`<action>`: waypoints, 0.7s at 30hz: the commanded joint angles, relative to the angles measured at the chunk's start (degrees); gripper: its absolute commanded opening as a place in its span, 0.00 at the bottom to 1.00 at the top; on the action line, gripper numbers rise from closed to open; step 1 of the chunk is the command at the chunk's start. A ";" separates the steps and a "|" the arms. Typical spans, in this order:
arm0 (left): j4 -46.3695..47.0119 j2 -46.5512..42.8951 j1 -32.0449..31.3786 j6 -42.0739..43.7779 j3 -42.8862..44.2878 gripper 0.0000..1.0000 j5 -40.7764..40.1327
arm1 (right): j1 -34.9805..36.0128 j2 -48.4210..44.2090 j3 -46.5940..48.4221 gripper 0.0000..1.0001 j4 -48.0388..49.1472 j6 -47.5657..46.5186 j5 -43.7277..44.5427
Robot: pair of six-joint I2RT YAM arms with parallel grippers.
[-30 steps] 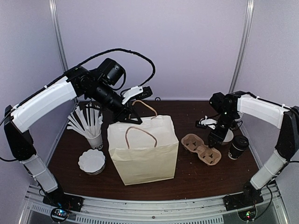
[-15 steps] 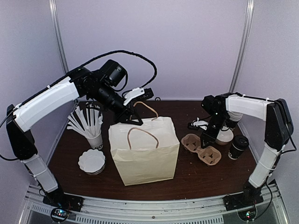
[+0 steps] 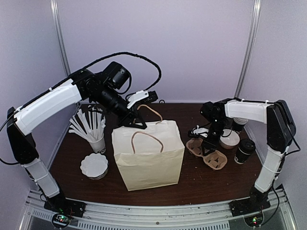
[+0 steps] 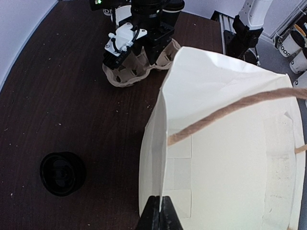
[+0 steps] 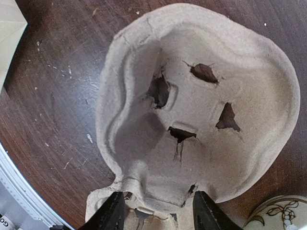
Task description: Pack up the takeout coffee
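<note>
Top external view, left of the frame first: the left gripper [image 3: 135, 122] has hardly stirred over the last second; it stays pinched tight on the back rim of the paper bag [image 3: 148, 158], holding the mouth open. The left wrist view shows its fingertips [image 4: 151, 218] closed on that pale edge; the bag has crept a shade rightward. Right of centre the change is plain: the right gripper [image 3: 206, 148] has swung leftward, away from the white cup [image 3: 230, 139], and come down over the middle of the pulp carrier [image 3: 217, 159]; in the right wrist view its jaws stand half-spread astride the carrier's narrow join, though we cannot tell whether they press on it. We judge that the carrier is being dealt with first, so the packing proper has not begun. The takeout coffee [image 3: 245, 150] stands at the right of the frame, just beside the carrier's right end — upright, dark-walled, black domed lid on, untouched, far shorter than the bag.
</note>
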 commanded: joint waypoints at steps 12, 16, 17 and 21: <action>0.54 0.54 0.35 0.61 -0.33 0.00 -0.10 | 0.92 1.17 -0.26 0.50 2.83 3.01 4.38; 0.53 0.67 0.34 0.64 -0.37 0.00 -0.25 | 1.63 1.22 -0.42 0.49 3.01 3.74 5.13; 0.59 0.66 0.29 0.59 -0.42 0.00 -0.27 | 1.74 1.31 -0.35 0.49 3.05 3.92 5.35; 0.55 0.68 0.35 0.59 -0.40 0.00 -0.32 | 1.79 1.77 0.21 0.49 2.91 4.42 5.50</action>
